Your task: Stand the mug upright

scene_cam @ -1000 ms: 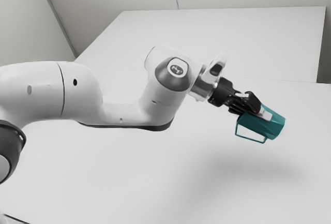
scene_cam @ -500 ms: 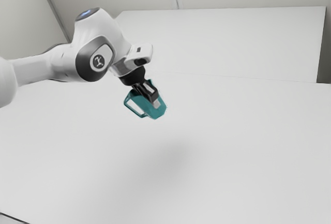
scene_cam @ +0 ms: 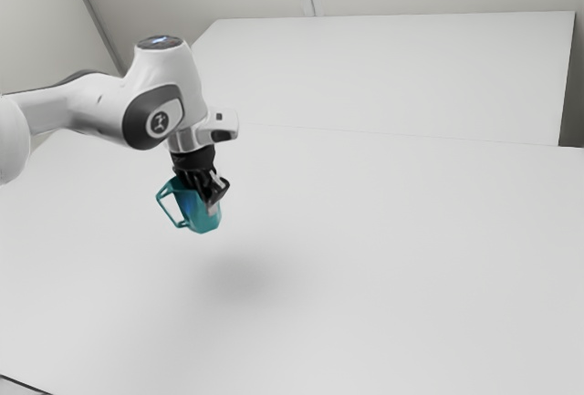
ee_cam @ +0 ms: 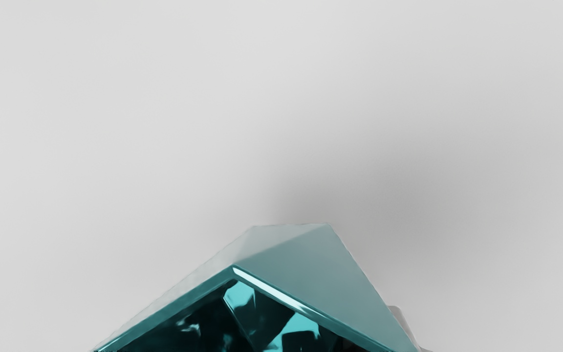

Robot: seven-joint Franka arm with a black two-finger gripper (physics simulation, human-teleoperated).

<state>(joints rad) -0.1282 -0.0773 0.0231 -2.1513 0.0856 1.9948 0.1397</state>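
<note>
arm aloft, fingers downward

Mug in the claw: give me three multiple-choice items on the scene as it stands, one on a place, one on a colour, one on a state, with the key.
1. Where is the handle on the mug in the exterior view?
A) On the side toward the view's right
B) On the side toward the view's left
C) Underneath the mug's base

2. What colour is the mug?
A) Teal
B) Orange
C) White

3. How does the mug stand to the table?
A) Lying on it on its side
B) Upside down on it
C) Held above it by the claw

Key:
1 B: the handle's loop sticks out toward the exterior view's left.
2 A: both views show blue-green walls.
3 C: the mug hangs at the claw, with a soft shadow on the table apart from it.
</note>
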